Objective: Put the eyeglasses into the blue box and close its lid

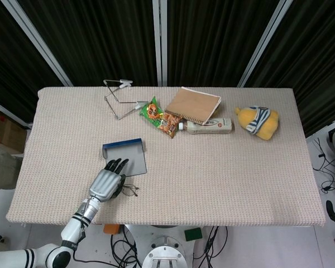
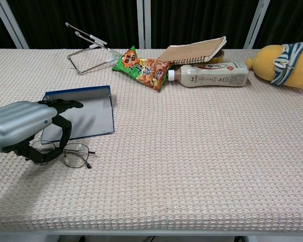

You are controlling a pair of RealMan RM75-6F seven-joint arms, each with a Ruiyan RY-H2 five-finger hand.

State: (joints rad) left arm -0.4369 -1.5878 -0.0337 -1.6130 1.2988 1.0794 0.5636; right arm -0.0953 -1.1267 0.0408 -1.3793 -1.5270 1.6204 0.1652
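The blue box (image 1: 135, 162) lies open at the table's front left, its lid standing up along the far side (image 2: 91, 118). The thin-framed eyeglasses (image 2: 76, 155) sit just in front of it, tilted, their right lens toward the table's near edge (image 1: 131, 190). My left hand (image 2: 20, 128) covers the left part of the glasses; the thumb curls under the frame and the fingers reach over it toward the box. In the head view the left hand (image 1: 106, 183) hides most of the frame. The right hand shows in neither view.
Along the far side lie a wire stand (image 1: 118, 99), a green and orange snack bag (image 1: 161, 118), a brown notebook (image 1: 193, 105), a white bottle on its side (image 1: 209, 126) and a yellow plush toy (image 1: 258, 121).
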